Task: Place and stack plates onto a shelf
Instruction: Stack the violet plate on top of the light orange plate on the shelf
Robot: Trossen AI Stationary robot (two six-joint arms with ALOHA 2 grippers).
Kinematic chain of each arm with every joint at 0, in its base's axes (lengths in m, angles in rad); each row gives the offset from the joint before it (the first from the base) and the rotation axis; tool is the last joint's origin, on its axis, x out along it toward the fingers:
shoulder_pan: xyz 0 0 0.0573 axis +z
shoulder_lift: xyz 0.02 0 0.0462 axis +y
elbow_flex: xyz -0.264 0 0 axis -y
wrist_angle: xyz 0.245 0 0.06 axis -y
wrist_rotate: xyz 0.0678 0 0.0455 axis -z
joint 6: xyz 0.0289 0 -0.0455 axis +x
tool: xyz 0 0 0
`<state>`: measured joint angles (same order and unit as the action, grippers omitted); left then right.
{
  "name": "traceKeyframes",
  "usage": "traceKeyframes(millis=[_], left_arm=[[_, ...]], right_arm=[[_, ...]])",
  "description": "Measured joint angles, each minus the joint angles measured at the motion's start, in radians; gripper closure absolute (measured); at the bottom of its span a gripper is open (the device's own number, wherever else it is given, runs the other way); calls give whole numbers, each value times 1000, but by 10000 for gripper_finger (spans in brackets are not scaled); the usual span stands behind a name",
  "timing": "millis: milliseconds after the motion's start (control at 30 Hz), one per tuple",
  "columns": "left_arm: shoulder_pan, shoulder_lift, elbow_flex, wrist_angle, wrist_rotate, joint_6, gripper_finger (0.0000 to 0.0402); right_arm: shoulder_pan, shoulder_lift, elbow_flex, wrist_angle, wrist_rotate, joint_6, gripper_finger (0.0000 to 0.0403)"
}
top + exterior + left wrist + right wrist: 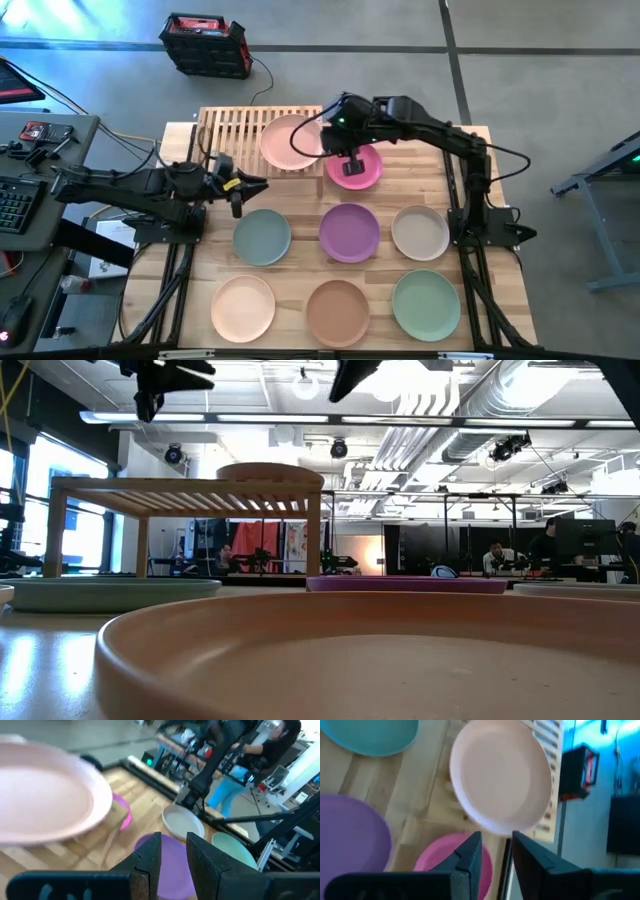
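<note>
Your shelf [245, 138] sits at the far edge of the table [190, 300], and one pink plate [291, 141] lies on its right end, partly overhanging the slats. Just right of the shelf, the magenta plate [364, 170] rests on the table, and your right gripper [352, 165] hovers directly over it with its fingers parted by a narrow gap, grasping nothing. Your left gripper [236, 200] hangs just in front of the shelf's left half, its fingers also slightly apart and empty. In front of the shelf lie two rows of plates: grey-teal plate [262, 237], purple plate [350, 232] and cream plate [420, 232], then peach plate [243, 308], brown plate [337, 312] and mint plate [426, 304] nearest the table's front edge.
</note>
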<state>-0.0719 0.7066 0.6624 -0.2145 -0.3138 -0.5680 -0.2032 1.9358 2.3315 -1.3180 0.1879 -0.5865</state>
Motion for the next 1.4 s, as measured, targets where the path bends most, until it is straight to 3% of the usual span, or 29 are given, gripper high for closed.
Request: traceKeyframes(millis=[400,867,1167,1400], left_arm=[[-1,177,0,1,36,-250,323],[-1,369,0,32,51,-426,323],[-1,485,0,185,96,-459,323],[-8,586,0,286,95,-543,323]], right_arm=[[81,-34,11,-120,18,492,318],[238,-34,10,-253,-7,1013,318],[344,-34,10,-254,31,1061,318],[368,-34,10,-254,57,993,318]])
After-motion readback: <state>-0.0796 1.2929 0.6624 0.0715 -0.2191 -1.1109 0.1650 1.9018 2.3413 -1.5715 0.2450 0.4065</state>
